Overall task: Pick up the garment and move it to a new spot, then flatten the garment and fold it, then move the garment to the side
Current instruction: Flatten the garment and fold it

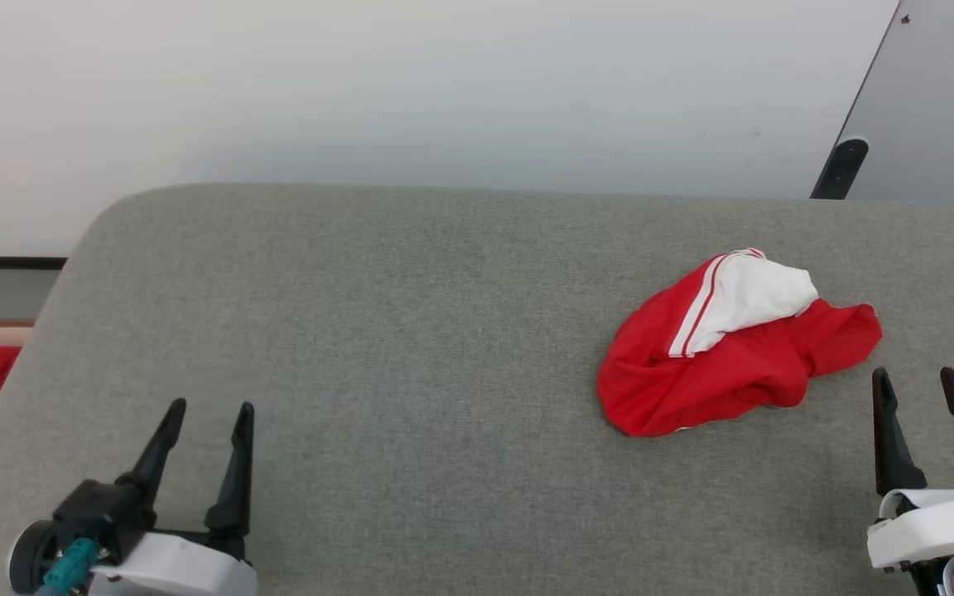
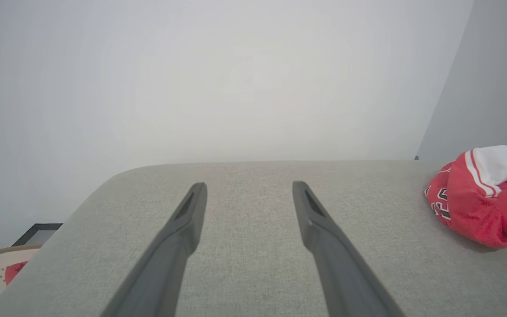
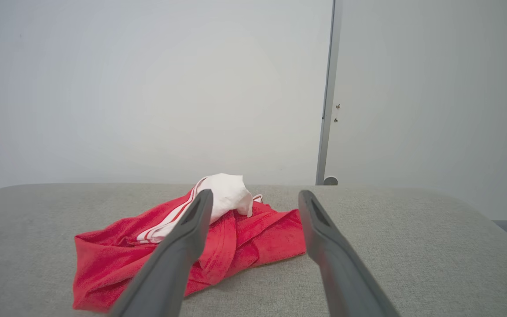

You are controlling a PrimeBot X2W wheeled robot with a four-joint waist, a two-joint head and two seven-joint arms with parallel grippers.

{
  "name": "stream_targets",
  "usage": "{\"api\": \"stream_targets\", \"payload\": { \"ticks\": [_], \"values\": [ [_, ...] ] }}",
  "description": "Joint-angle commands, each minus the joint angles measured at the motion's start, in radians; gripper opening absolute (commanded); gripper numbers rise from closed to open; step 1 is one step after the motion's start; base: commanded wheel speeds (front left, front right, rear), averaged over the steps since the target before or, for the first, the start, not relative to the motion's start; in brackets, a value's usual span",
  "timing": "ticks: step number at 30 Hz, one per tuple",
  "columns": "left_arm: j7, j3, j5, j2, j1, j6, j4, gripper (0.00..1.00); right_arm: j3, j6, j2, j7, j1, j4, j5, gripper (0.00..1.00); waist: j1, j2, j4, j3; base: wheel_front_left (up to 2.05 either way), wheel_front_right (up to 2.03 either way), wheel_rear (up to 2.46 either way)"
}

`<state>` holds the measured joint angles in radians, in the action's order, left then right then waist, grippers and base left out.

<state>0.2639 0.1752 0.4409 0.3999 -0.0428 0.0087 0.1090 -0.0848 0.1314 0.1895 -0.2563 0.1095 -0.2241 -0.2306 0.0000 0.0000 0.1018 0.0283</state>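
Item: garment (image 1: 717, 372), a crumpled heap on the right half of my grey counter (image 1: 411, 314). Its long axis runs from near-left to far-right, with the white sleeve on top. Right gripper (image 1: 915, 377): fingers spread, empty, just beside the heap and clear of it. Left gripper (image 1: 212, 407): spread, empty, well apart from it. Surroundings: white wall (image 1: 411, 83), grey door (image 1: 941, 99) at far right.

Garment (image 1: 717, 377) red and white with red-white striped trim; surface (image 1: 411, 331) heathered grey-green.
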Motion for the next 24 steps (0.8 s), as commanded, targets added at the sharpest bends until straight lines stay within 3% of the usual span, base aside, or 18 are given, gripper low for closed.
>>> {"api": "stream_targets", "payload": {
  "ticks": [1, 9, 24],
  "values": [
    [0.000, -0.010, -0.020, -0.012, 0.013, -0.005, -0.011, 1.00, -0.007, -0.001, -0.006, -0.005, 0.007, 0.007, -0.007, 1.00, 0.0000, 0.0000, -0.004, -0.002, 0.00, 0.00, 0.00],
    [0.000, -0.077, -0.117, -0.066, 0.063, -0.046, 0.008, 1.00, -0.018, -0.001, -0.044, -0.008, -0.023, 0.009, 0.005, 1.00, 0.0000, 0.0000, -0.016, 0.006, 0.00, 0.00, 0.00],
    [0.000, -0.147, -0.180, -0.138, 0.043, -0.108, 0.048, 1.00, -0.021, -0.001, -0.064, -0.010, -0.001, 0.017, 0.012, 1.00, 0.0000, 0.0000, -0.024, 0.025, 0.00, 0.00, 0.00]
  ]
}}
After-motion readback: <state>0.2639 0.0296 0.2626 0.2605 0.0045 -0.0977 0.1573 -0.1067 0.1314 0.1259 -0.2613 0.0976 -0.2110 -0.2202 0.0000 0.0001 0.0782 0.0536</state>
